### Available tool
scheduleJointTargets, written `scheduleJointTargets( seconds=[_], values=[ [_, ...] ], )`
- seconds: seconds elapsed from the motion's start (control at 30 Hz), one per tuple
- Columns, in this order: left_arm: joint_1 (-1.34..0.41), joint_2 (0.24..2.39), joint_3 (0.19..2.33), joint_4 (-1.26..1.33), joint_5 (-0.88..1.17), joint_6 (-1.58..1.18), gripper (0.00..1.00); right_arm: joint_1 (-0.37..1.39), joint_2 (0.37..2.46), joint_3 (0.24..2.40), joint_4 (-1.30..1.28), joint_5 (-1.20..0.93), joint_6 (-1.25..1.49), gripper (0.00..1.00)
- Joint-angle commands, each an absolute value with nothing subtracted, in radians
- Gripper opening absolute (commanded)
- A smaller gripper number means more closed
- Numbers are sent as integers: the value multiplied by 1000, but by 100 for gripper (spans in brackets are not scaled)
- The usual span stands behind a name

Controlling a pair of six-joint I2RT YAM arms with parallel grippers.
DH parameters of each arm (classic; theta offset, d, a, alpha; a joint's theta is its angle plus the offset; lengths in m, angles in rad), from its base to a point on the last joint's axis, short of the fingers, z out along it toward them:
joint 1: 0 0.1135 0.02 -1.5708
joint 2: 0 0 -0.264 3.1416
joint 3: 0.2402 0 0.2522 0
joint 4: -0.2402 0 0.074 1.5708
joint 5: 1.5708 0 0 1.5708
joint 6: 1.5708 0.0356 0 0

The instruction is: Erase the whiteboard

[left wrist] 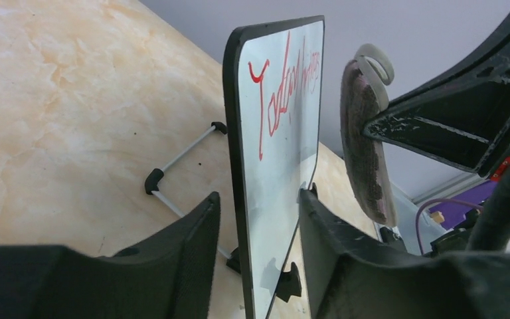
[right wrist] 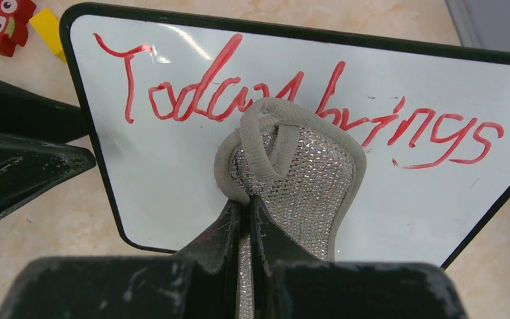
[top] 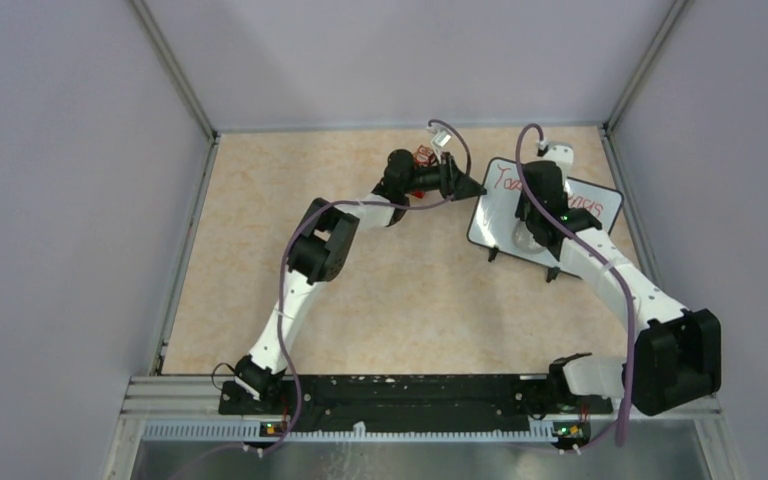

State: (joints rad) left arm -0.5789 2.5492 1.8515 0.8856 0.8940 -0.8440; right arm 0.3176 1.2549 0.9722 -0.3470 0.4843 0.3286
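Jaws of the right gripper (right wrist: 247, 209) pinch a grey mesh pad (right wrist: 305, 179). Those of the left gripper (left wrist: 257, 196) stand half-open astride the whiteboard (right wrist: 172, 166) near the table's (top: 380, 300) far right corner; whether they grip it, we cannot tell. We judge that steadying the board, then pressing overlapping strokes across the red writing (right wrist: 172, 100), works best.

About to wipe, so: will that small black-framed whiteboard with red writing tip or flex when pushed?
Likely stiff: the black-framed whiteboard looks flat. It might tip or slide, propped on small black feet. The left gripper straddling its edge should steady it.
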Motion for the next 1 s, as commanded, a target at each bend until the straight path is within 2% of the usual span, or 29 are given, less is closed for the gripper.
scheduleJointTargets(
  seconds=[0.0, 0.2, 0.37, 0.47, 0.97],
  values=[
    [-594, 2575, 1875, 969, 930, -848, 48, 318, 1306, 1076, -340, 523, 301, 0],
    [-615, 2607, 1893, 964, 940, -842, 34, 319, 1392, 1143, -331, 482, 285, 0],
    [-617, 2588, 1879, 919, 932, -780, 18, 323, 1465, 1198, -356, 421, 284, 0],
    [-618, 2569, 1855, 902, 919, -744, 0, 361, 1485, 1200, -350, 439, 269, 0],
    [-617, 2585, 1815, 966, 933, -751, 0, 390, 1592, 1259, -276, 374, 300, 0]
  ],
)
